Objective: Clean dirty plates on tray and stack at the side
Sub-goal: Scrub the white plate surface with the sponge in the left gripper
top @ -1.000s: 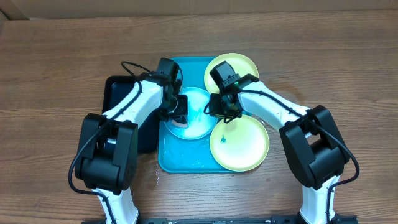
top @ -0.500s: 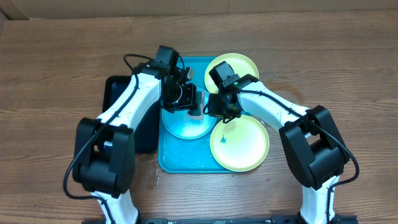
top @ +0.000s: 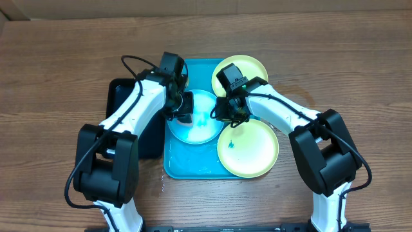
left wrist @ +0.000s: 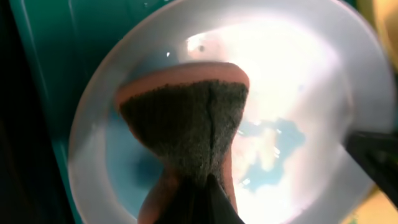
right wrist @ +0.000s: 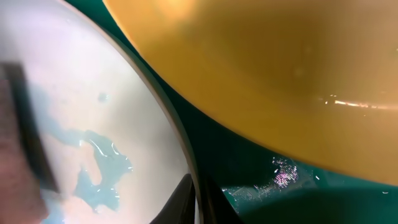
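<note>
Light blue plate [top: 205,126] flat on turquoise tray [top: 193,162]

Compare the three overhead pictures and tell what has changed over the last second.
The left gripper, shut on the sponge, swept across the light blue plate from its left side toward its middle, then back left. The right gripper kept pinching that plate's right rim. The two yellow-green plates and the tray stayed put.
</note>
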Tool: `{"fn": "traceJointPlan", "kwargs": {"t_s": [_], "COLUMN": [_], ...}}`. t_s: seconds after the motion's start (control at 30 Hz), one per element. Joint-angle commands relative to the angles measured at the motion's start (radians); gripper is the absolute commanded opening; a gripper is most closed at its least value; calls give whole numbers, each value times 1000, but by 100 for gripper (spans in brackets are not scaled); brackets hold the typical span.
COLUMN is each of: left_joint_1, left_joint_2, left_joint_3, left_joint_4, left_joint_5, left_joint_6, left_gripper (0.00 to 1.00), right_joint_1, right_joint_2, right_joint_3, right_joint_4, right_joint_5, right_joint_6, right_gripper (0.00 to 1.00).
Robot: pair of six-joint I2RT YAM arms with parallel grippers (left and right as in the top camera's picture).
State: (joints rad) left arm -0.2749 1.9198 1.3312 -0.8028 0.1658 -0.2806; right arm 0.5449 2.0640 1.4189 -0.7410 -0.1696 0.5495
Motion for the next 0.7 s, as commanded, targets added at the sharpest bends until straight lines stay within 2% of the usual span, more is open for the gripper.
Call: {"fn": "traceJointPlan", "kwargs": {"t_s": [0.0,0.2,0.3,0.53,0.67], "left_joint_1": [0,0,0,-2,-2], "left_joint_2": [-10,-10,-10,-10,-10], "left_joint_3": [-61,-168,-179,-179,-178], "left_joint_4": [56,211,224,280,322], "left_joint_5": [-36,-34,-13,290,388], "left_joint_6": [18,14,11,16,15], "left_gripper": [4,4,4,5,5], "right_joint_1": [7,7,7,7,7], "right_joint_2": [8,8,8,8,8], "right_joint_3": [0,0,0,0,0], "right_joint_4": [6,7,7,7,6], "right_joint_5": [-6,-6,-6,-6,-6], "right_joint_6": [1,0,0,1,0], "right_gripper": [8,8,8,7,8]}}
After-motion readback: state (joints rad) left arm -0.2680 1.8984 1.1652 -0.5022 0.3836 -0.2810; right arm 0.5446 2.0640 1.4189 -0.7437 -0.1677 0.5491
